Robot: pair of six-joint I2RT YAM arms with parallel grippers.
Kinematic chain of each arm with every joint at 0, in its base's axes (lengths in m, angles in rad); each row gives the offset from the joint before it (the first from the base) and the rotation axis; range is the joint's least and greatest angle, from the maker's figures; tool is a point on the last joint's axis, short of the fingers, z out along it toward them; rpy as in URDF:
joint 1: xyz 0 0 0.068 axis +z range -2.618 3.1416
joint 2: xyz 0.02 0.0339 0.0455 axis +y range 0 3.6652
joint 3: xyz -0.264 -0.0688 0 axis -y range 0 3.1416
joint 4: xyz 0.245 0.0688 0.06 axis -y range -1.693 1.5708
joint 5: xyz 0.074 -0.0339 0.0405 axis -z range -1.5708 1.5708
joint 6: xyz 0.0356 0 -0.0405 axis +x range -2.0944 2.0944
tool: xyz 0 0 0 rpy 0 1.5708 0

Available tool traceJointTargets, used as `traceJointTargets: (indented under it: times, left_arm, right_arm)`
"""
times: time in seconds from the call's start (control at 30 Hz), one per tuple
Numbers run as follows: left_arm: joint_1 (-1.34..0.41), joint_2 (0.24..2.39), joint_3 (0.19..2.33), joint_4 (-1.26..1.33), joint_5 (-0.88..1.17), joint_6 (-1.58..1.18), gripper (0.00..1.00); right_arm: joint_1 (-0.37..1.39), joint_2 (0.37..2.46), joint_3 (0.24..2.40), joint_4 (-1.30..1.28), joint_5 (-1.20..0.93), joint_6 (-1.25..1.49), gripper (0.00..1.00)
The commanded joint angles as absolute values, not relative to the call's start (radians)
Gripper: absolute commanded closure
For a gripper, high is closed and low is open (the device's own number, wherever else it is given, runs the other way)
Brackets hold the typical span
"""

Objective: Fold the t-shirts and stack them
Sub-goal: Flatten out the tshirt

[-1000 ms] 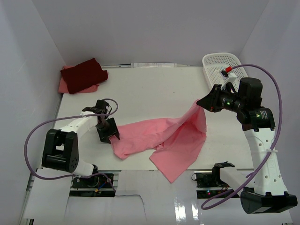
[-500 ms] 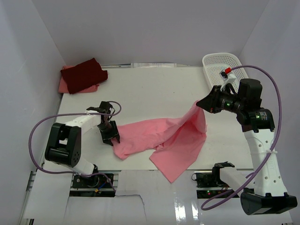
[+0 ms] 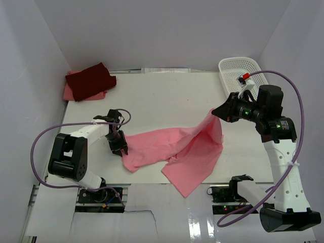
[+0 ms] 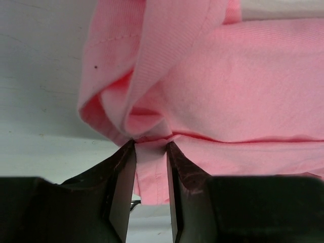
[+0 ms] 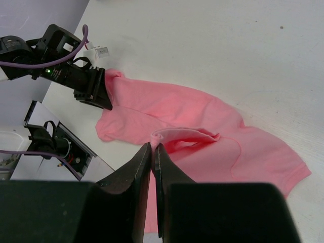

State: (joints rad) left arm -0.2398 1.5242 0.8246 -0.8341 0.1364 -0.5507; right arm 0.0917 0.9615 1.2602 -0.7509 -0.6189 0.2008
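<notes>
White table | left gripper closes on light pink t-shirt edge | right gripper pinches its lifted corner

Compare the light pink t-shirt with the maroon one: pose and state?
Light pink t-shirt: unfolded, rumpled across the table; maroon t-shirt: folded, far left corner. Light pink t-shirt is pinched by right gripper, with left gripper closing on it; maroon t-shirt is untouched, atop a salmon pink t-shirt. Both are plain, unprinted cloth.
</notes>
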Motion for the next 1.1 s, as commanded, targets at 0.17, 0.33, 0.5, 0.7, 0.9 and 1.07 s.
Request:
traceJointTargets:
  times: [0.17, 0.33, 0.5, 0.7, 0.9, 1.07]
  left_arm:
    - [-0.245, 1.473, 0.853, -0.854, 0.104, -0.552, 0.57]
    - [-0.245, 1.485, 0.851, -0.851, 0.094, -0.552, 0.78]
    - [-0.245, 1.502, 0.842, -0.839, 0.098, -0.551, 0.85]
    - [-0.245, 1.496, 0.851, -0.838, 0.120, -0.541, 1.00]
    - [-0.245, 1.448, 1.027, -0.952, 0.135, -0.532, 1.00]
    - [-0.241, 1.428, 1.419, -1.124, 0.117, -0.514, 1.00]
  right_arm:
    - [0.087, 0.945, 1.244, -0.698, -0.650, 0.192, 0.87]
    - [0.089, 0.940, 1.233, -0.693, -0.650, 0.193, 0.87]
    - [0.087, 0.940, 1.235, -0.692, -0.653, 0.193, 0.87]
    - [0.089, 0.940, 1.239, -0.695, -0.650, 0.193, 0.87]
    - [0.089, 0.997, 1.305, -0.677, -0.601, 0.195, 0.92]
    - [0.087, 1.156, 1.477, -0.657, -0.563, 0.192, 0.92]
